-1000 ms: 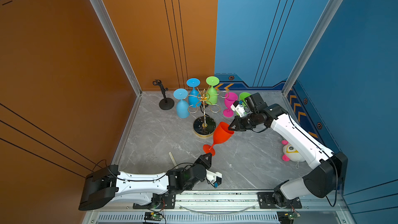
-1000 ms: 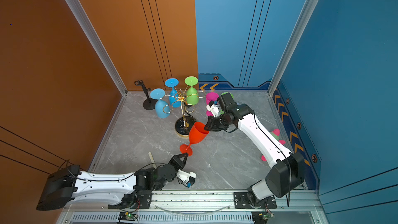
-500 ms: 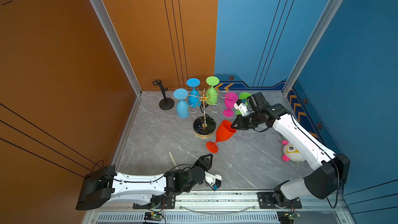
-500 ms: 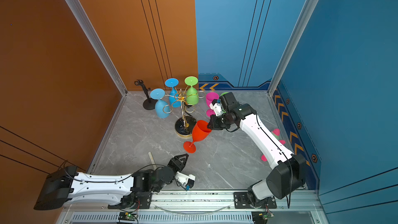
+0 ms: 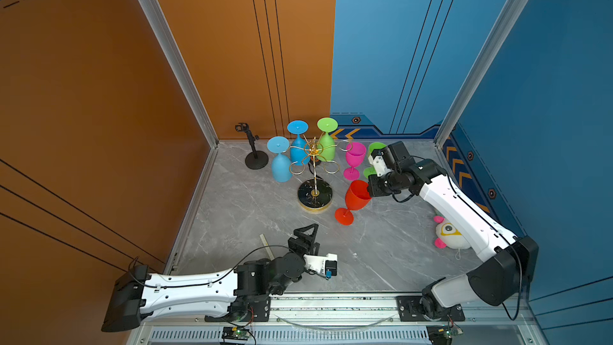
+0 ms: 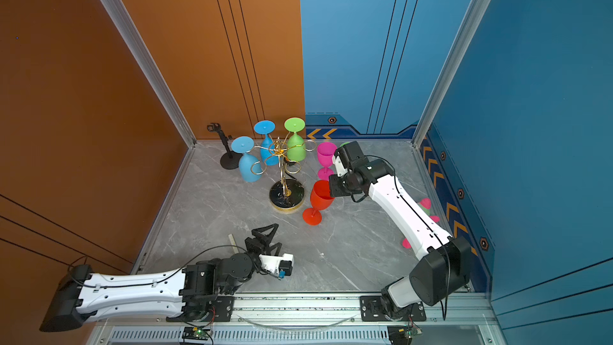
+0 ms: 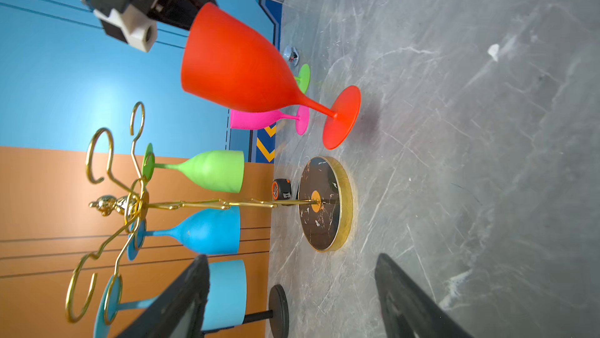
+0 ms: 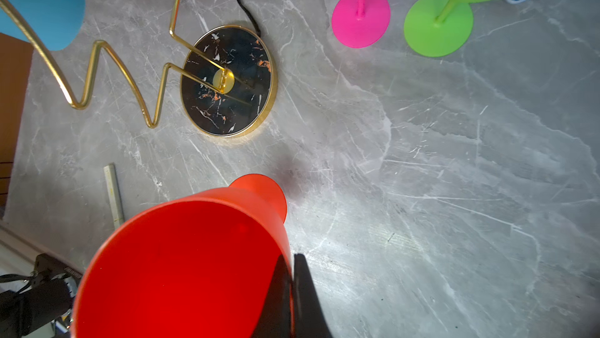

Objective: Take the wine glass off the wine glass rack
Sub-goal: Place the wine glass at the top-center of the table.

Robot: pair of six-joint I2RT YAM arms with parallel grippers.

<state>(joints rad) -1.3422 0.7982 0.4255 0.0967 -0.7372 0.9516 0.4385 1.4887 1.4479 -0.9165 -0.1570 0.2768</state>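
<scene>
The red wine glass [image 5: 355, 195] was off the wine glass rack [image 5: 315, 198] and hung tilted just beside the rack's round black base, on the right arm's side. Its bowl leaned toward the right arm and its foot sat low over the grey marbled desk [image 5: 381, 253]. Whether the foot touched the desk could not be told. The right claw [image 8: 292, 265] was pinching the rim of the bowl, one finger inside the cup and one outside, pressed close together on the wall.

The left claw [image 6: 271, 237] hovered low near the front of the desk, well apart from the red glass. Its jaws were spread wide with nothing between them, and it pointed toward the rack.

On the rack, three glasses hung upside down by their feet from the gold rings: a light blue glass [image 5: 280, 165], a darker blue glass [image 5: 298, 151] and a green glass [image 5: 326, 148]. The other rings that could be seen were bare.

A pink glass [image 5: 355, 157] stood upright on the desk behind the red one. A second green glass [image 5: 376, 147] stood next to it, partly hidden by the right arm. A short black stand [image 5: 255, 158] stood near the back corner, and a plush toy [image 5: 451, 234] lay beside the right arm
</scene>
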